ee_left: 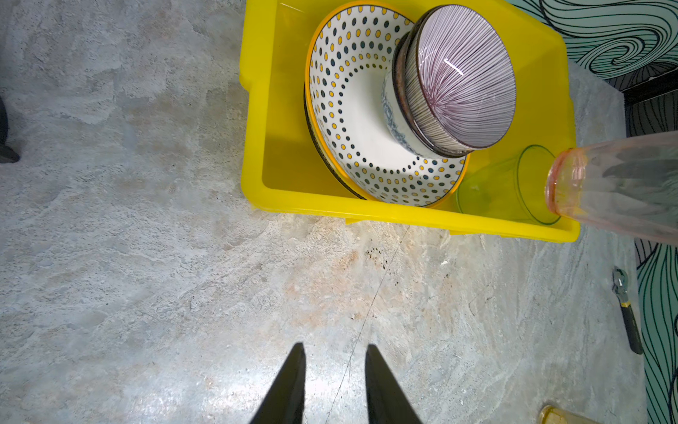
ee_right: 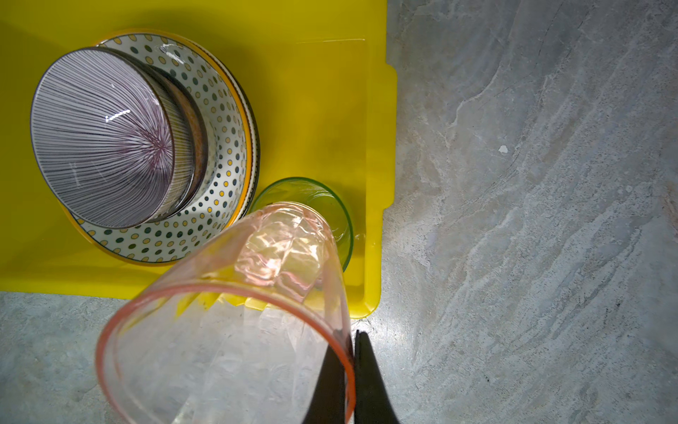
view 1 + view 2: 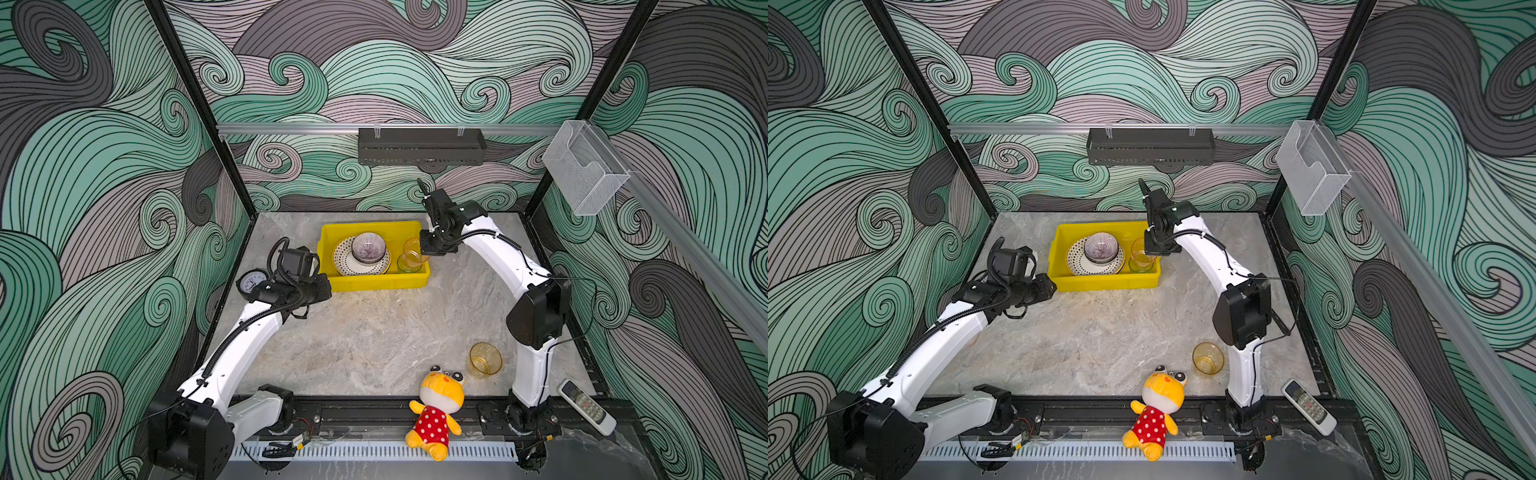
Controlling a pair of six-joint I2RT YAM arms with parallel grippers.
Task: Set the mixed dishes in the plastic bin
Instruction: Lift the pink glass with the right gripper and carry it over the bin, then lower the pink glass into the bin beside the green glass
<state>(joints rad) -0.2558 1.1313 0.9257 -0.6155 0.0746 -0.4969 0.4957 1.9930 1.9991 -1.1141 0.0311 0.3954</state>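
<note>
— Plush toy [image 3: 436, 411] lies closest to the lens in both top views, at the front edge, with a remote control [image 3: 586, 407] off to its right. Do the wrist cameras catch either?

— Neither, though the left one catches the edge of the clock [image 3: 251, 281] beside the left arm. What the right wrist view gives instead is the grip. The right fingers [image 2: 367, 385] are clamped on the wall of the pink cup [image 2: 227, 330] at its rim, one inside and one outside. From above, the wrist hides that.

— And the left fingers [image 1: 290, 385]?

— Parted, holding nothing, above bare counter [image 1: 146, 257] near the yellow bin [image 1: 367, 214].

— What is in the bin?

— A dotted plate [image 1: 352, 91] lies on a second plate [image 2: 256, 147], whose dark edge only the wrist views show. On the dotted plate sits the lilac bowl [image 1: 466, 73], nested on a blue-patterned bowl [image 1: 392, 121] that the top views hide. A green cup [image 1: 506, 187] stands upright in the corner, just beside the plates.

— Where is the pink cup?

— Tilted, off the counter, its base over the green cup's mouth. Whether they touch I cannot tell.

— Anything outside the bin?

— An amber cup [image 3: 485, 359] stands upright on the counter near the right arm's base, well apart from the bin.
</note>
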